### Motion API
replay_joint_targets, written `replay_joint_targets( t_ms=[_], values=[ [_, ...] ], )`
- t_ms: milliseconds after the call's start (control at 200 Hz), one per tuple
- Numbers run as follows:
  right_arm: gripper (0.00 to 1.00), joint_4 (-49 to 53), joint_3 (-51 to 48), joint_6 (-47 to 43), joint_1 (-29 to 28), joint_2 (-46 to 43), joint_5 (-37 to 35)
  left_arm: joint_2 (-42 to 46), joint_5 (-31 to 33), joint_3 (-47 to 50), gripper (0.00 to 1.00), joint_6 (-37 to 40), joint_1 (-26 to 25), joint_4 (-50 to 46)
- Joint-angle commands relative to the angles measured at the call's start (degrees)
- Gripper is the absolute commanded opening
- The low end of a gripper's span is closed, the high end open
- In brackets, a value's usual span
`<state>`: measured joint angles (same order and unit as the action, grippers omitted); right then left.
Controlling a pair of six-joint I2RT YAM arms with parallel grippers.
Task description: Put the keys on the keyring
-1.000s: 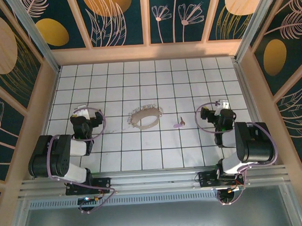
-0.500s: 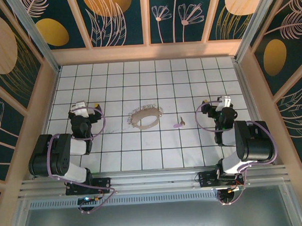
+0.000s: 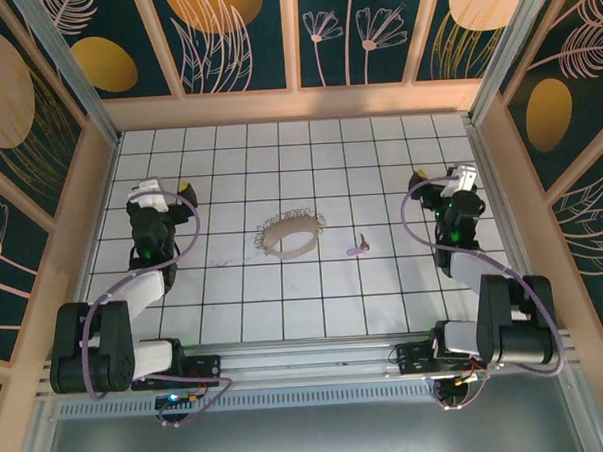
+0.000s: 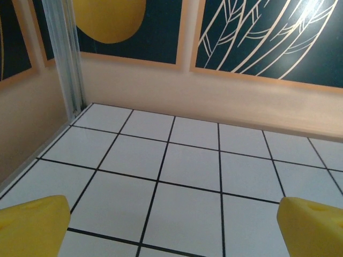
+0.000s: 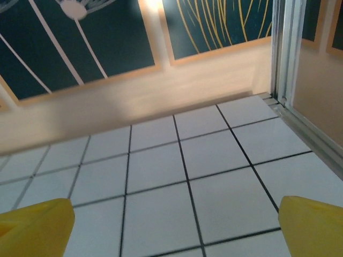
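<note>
The small mauve-pink key (image 3: pixel 358 249) lies flat on the white tiled floor (image 3: pixel 285 307), a little right of centre, touching nothing, with its shaft slanting up to the right. Near it on the left, with bare tile between them, the pale coiled keyring (image 3: pixel 290 233) lies as an open loop, its fringed edge along the far side. Neither is held. The left gripper (image 3: pixel 165 192) hangs well to the left of the keyring, close to the left wall. The right gripper (image 3: pixel 445 180) hangs well to the right of the key, close to the right wall. Both face the back wall panels (image 3: pixel 233 39), which are dark teal with gold leaves and pale stems. In the left wrist view the claw is released: its yellow fingertips (image 4: pixel 32 225) sit in the two bottom corners, wide apart, with bare tile between them. The right wrist view shows the same, yellow fingertips (image 5: pixel 35 225) spread wide over bare tile. A lilac cable (image 3: pixel 187 236) loops beside each forearm.
</note>
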<state>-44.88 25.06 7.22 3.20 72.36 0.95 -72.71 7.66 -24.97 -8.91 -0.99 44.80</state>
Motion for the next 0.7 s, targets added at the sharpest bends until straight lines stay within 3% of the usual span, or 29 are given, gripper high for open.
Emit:
replay_joint_targets(
  t_ms=[0,205,280,360,541,696],
  values=[
    [0.99,11.4,5.2,8.6,0.9,-3.0,2.1,2.9,-2.2,-3.4,0.99,-5.2,0.5,-8.2],
    [0.99,16.2,9.0,12.8,0.5,-3.4,15.2,6.5,-5.1,-6.4,0.98,-12.3,-2.2,-11.5],
    [0.92,16.4,8.8,14.0,-0.9,-3.3,20.2,6.9,-4.9,-7.3,0.98,-14.2,-5.2,-12.3],
    [0.85,18.9,9.3,13.6,-4.6,-3.0,21.4,6.3,-5.8,-8.5,0.97,-16.8,-8.3,-13.3],
    [0.81,21.9,8.9,12.6,-17.9,-1.2,17.8,5.5,-9.5,-7.6,0.95,-21.7,-14.1,-14.3],
    [0.74,19.1,7.2,14.4,-25.3,3.7,18.5,5.3,-10.5,-4.9,0.95,-24.8,-19.4,-14.6]
  ],
)
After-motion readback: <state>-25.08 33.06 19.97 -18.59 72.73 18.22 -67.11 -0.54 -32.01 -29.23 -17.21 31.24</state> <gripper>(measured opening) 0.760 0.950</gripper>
